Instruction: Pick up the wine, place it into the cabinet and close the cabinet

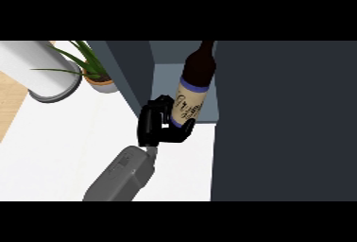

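left hand point(159, 124) is curling round the base of the wine bottle point(193, 87) – bottle is leaning inside the cabinet point(279, 118) opening, potted plant point(94, 71) sitting left of the cabinet.

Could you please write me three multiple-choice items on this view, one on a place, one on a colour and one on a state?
1. Where is the potted plant?
A. Upper left, beside the white cylinder
B. Inside the cabinet
C. Under the forearm

2. What colour is the band above the label on the wine?
A. Red
B. Blue
C. Green

3. What is the hand doing?
A. Resting open, away from everything
B. Curled on the wine
C. Pressing flat on the plant

Answers:
1 A: the plant stands next to the cylinder at the view's upper left.
2 B: a blue ring runs round the bottle over the pale label.
3 B: the black fingers wrap the bottle's lower end at the cabinet opening.
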